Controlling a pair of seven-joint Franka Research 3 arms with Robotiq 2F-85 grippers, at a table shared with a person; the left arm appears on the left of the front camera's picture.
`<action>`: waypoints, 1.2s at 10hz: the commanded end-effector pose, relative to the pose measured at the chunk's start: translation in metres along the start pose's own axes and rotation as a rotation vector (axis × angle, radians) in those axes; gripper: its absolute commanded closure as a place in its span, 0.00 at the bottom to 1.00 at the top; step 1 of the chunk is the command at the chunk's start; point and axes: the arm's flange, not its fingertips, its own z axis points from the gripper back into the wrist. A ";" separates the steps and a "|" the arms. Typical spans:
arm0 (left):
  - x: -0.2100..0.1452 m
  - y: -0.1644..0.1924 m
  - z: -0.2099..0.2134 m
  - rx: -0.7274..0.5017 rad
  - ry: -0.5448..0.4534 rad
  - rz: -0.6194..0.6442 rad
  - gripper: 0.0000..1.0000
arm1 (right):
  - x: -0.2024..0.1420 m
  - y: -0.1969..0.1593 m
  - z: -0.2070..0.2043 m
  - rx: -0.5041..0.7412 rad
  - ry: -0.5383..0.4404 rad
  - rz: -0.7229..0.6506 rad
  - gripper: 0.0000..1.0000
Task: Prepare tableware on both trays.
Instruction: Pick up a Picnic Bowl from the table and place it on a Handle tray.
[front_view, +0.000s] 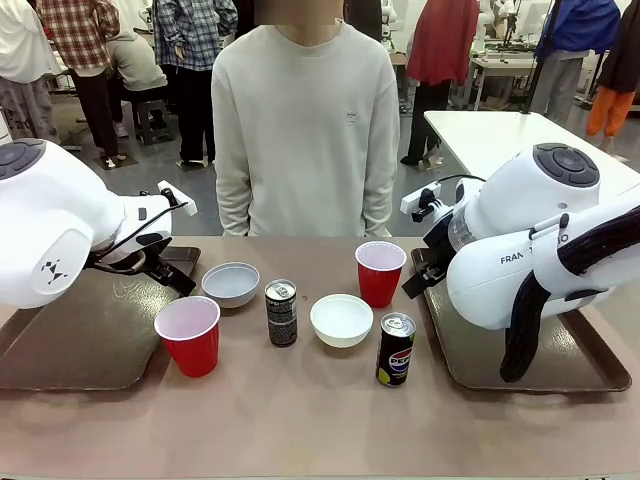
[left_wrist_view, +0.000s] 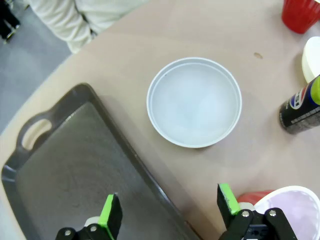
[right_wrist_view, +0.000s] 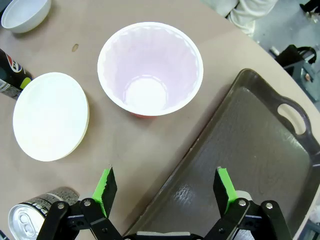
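On the tan table, the near red cup, far red cup, left bowl, right bowl, plain can and Pepsi can stood between the left tray and right tray, none on either. Your left gripper pointed down over the left tray's inner rim, just short of the left bowl, with its fingers spread wide and holding nothing. Your right gripper hung the same way over the right tray's rim, beside the far red cup, also empty.

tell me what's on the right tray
Nothing shows on the right tray: the floor seen in the front and right wrist views is bare. The right arm covers its middle in the front view, so that part is hidden.
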 end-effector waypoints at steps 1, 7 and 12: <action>0.000 0.000 0.000 0.000 0.000 0.000 0.00 | 0.000 0.000 0.000 0.000 0.000 0.000 0.00; -0.003 0.001 0.084 0.017 0.006 -0.107 0.00 | 0.010 0.020 0.120 -0.078 0.086 0.078 0.00; -0.062 -0.015 0.164 -0.182 0.079 -0.156 0.00 | -0.081 0.033 0.179 0.021 0.423 0.051 0.00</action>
